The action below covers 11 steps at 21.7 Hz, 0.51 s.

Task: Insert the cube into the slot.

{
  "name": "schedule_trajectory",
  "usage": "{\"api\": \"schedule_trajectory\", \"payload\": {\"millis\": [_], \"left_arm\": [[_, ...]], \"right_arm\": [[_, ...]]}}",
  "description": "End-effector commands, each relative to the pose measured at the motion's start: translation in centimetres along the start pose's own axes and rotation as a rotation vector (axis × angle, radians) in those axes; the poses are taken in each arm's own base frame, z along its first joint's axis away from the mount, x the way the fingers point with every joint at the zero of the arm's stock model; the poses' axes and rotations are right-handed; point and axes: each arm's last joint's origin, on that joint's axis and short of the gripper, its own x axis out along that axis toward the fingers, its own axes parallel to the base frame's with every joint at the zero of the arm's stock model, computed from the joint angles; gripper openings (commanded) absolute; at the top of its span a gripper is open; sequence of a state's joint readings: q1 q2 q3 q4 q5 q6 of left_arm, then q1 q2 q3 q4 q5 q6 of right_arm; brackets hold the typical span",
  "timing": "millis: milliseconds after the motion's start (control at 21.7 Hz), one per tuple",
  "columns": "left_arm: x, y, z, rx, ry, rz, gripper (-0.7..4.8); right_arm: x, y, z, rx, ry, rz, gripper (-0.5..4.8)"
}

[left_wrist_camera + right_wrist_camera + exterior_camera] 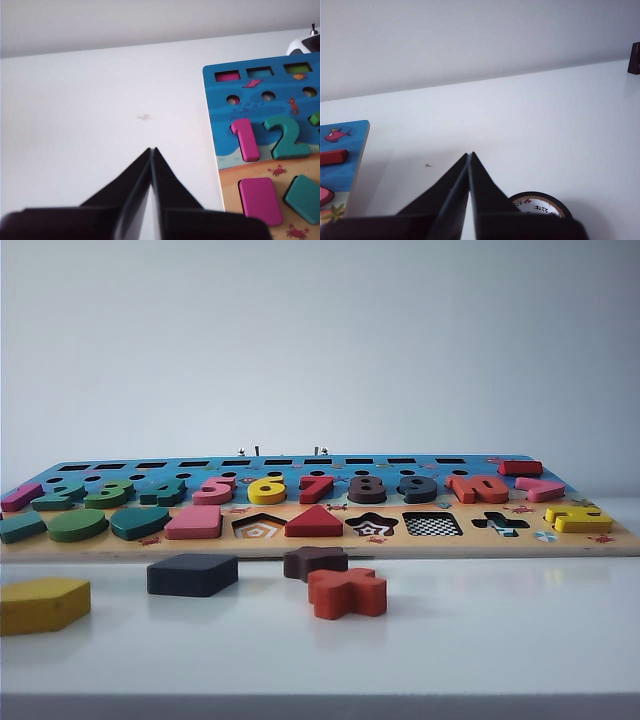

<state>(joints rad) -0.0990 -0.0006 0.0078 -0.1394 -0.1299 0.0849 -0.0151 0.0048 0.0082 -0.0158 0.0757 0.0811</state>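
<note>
The cube [192, 574] lay flat on the white worktop [480, 630], just in front of the puzzle board [330, 543] and apart from it, with a yellow block [42, 604] to its left and a dark brown block [314, 561] and an orange cross-shaped block [347, 592] to its right. The slot [432, 524], a square cut-out with a checkerboard bottom, sat open in the board's front row, between the star cut-out [371, 526] and a cross-shaped cut-out [499, 523], so the cube would have to travel rightward and up over the board's edge to reach it.

Neither arm showed in the exterior view. The left end effector [151, 150] had its fingers pressed tip to tip, holding nothing, above bare worktop beside the board's end where the pink numeral 1 [244, 139] sat. The right end effector [470, 154] was likewise closed and empty, off the board's other end, near a roll of black tape [540, 204]. Both looked parked clear of the pieces, probably so the work area stayed unobstructed; judging by this, the task had not yet begun and the cube remained ungrasped.
</note>
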Motion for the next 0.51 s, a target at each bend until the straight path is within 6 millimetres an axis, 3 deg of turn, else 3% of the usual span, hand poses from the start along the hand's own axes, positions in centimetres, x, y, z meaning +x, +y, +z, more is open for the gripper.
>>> {"api": "schedule_trajectory", "payload": {"millis": [46, 507], "left_arm": [[-0.1, 0.1, 0.7, -0.001, -0.024, 0.002, 0.17], [0.9, -0.1, 4.0, 0.035, 0.090, -0.101, 0.17]], "right_arm": [[0.0, 0.0, 0.1, -0.002, -0.009, -0.003, 0.00], [0.0, 0.0, 0.1, 0.002, -0.010, -0.001, 0.00]]}}
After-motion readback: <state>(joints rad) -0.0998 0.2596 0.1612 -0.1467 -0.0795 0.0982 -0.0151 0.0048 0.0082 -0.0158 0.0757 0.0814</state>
